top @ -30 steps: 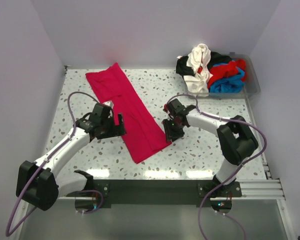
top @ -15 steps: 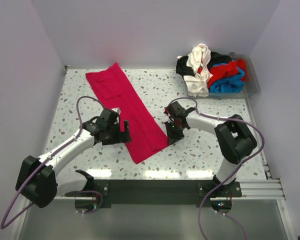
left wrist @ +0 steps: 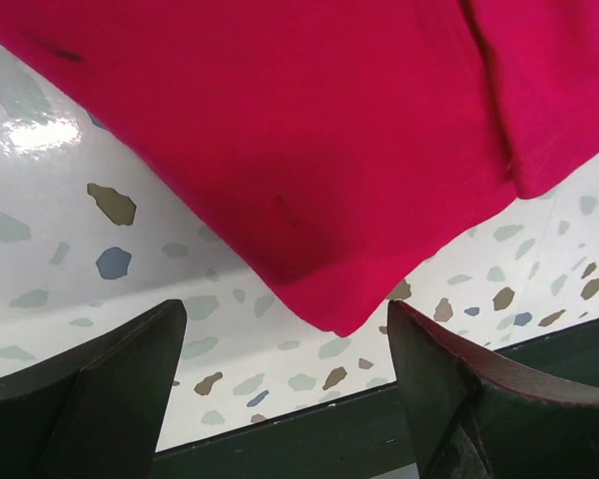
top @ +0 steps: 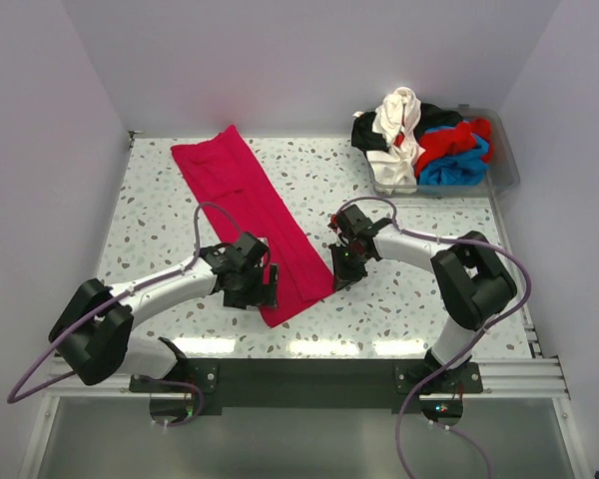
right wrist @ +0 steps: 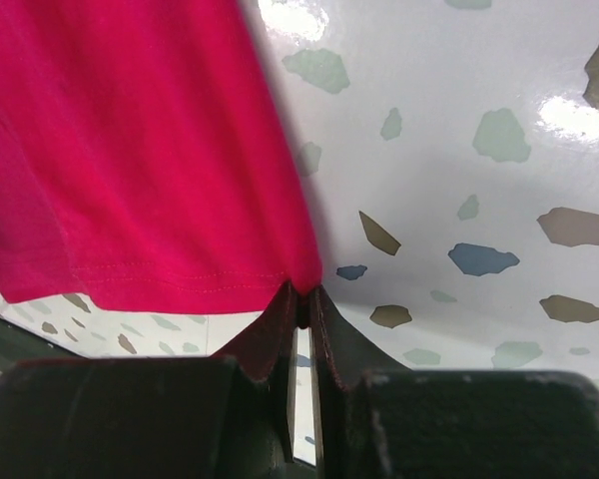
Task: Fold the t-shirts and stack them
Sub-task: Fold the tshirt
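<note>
Across the counter (top: pixel 429 299) the shirt (top: pixel 248 205) lies as a long strip, running from the far-left corner toward the middle of the near edge. The right gripper (right wrist: pixel 301 299) pinches its near right corner. The left gripper (left wrist: pixel 283 324) is spread, with the near left corner between its fingers.

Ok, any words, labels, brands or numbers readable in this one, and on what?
None can be read. No print, tag or logo shows on the red t-shirt, the clothes piled in the bin, or the speckled table, in any of the three views.
</note>
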`<state>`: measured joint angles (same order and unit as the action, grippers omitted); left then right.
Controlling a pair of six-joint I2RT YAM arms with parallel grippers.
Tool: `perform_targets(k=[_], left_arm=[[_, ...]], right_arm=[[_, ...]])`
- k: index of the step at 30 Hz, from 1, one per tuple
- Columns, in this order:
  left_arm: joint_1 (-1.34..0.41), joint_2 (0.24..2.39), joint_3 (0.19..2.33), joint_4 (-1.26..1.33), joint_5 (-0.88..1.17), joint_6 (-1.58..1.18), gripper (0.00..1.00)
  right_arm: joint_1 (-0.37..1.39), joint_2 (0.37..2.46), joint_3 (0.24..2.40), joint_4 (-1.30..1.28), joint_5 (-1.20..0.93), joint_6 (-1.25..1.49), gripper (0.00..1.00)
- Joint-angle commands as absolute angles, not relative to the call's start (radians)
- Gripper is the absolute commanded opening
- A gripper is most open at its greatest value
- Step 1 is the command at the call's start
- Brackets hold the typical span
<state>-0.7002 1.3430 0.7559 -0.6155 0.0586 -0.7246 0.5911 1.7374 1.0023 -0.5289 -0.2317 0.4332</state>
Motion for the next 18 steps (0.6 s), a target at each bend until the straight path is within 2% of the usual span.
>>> perform_targets(k=[1,14,18], left_arm=[[-0.721,1.371,0.788,-0.632,0.048,-0.759,0.86],[-0.799,1.437,0.792,-0.621,0.064,-0.791,0.68],[-0.813,1.453,0.792,-0.63,0.058,-0.805,0.65]], right_arm=[[0.606,1.741,0.962,-0.522,-0.232,0.442,0.06],[0.609,1.77,0.945,-0.485,-0.255,0.44,0.05],[0.609,1.776,0.946,-0.485,-0.256,0.436,0.05]])
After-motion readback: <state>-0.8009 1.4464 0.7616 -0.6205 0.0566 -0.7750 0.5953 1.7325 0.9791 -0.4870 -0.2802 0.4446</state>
